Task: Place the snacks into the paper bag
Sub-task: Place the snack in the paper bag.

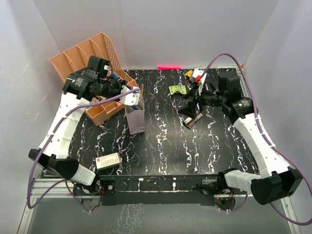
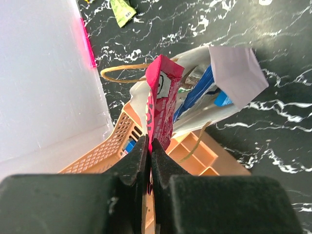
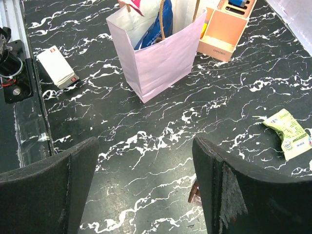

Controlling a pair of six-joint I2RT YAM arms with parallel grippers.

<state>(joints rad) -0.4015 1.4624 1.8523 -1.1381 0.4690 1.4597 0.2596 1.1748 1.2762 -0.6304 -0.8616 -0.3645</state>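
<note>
The mauve paper bag (image 1: 136, 120) stands upright at the left of the table. My left gripper (image 1: 131, 96) is above its mouth, shut on a red packet (image 2: 160, 100) that hangs down into the opening. A blue packet (image 2: 199, 91) is inside the bag (image 2: 239, 73). My right gripper (image 1: 191, 113) is open and hovers high over a dark brown wrapper (image 1: 190, 122), which peeks out beside the right finger (image 3: 196, 191). A green packet (image 1: 178, 89) lies further back. A small yellow wrapper lies at the far edge. The right wrist view shows the bag (image 3: 161, 63) and green packet (image 3: 288, 132).
A peach slotted organiser (image 1: 83, 54) leans at the back left, and a peach compartment tray (image 1: 104, 110) sits right beside the bag. A white box with a red mark (image 1: 108, 161) lies near the front left edge. Grey walls enclose the table.
</note>
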